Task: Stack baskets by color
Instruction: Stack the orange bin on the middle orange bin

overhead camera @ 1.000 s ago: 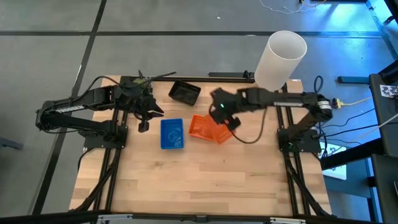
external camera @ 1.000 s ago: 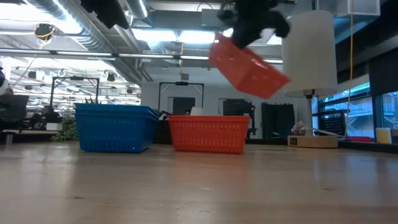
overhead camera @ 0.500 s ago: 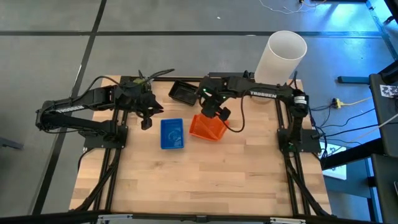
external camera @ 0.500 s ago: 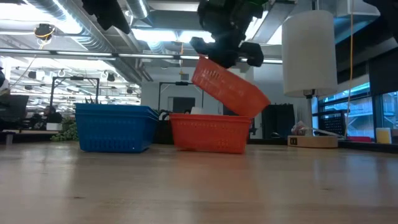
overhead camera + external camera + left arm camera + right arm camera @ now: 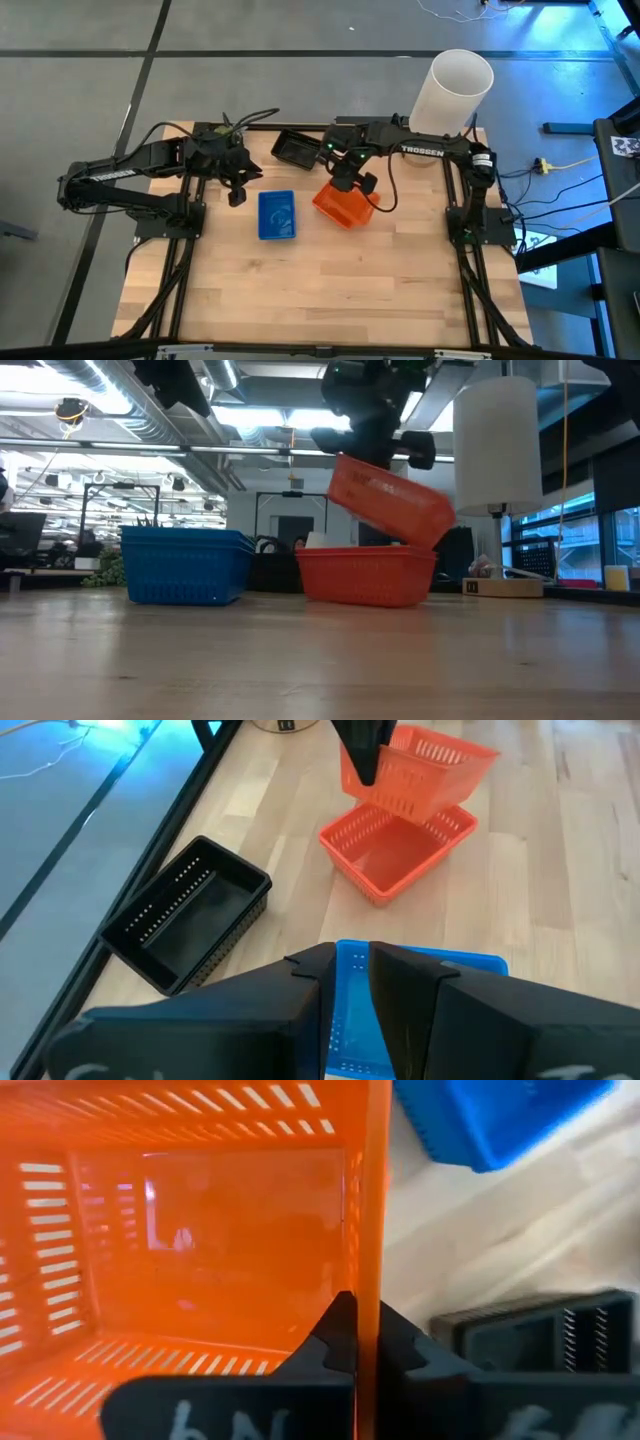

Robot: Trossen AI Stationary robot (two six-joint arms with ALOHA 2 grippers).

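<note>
Two orange baskets show at mid-table. One [image 5: 365,575] rests flat on the wood. The other [image 5: 390,500] hangs tilted right above it, with my right gripper [image 5: 345,180] shut on it. A blue basket [image 5: 277,215] sits flat on the table to their left, and a black basket [image 5: 297,148] sits near the far edge. My left gripper [image 5: 235,190] hovers left of the blue basket, its fingers [image 5: 320,980] a narrow gap apart with nothing between them. My right gripper pinches one upright wall of the upper orange basket at its rim [image 5: 365,1250], one finger inside the basket and one outside. The fingers slant down from above. The held end [image 5: 345,465] is high and the opposite end [image 5: 430,535] dips to the lower basket's rim; whether they touch, I cannot tell.
A tall white cylinder [image 5: 455,90] stands at the far right corner. A small green plant [image 5: 228,130] sits by the left arm at the far edge. The near half of the wooden table [image 5: 320,290] is bare.
My right gripper has swung toward the table's left and down while rolling its wrist, bringing the held orange basket from the right to above the resting one. The resting orange basket has slid a little toward the right.
</note>
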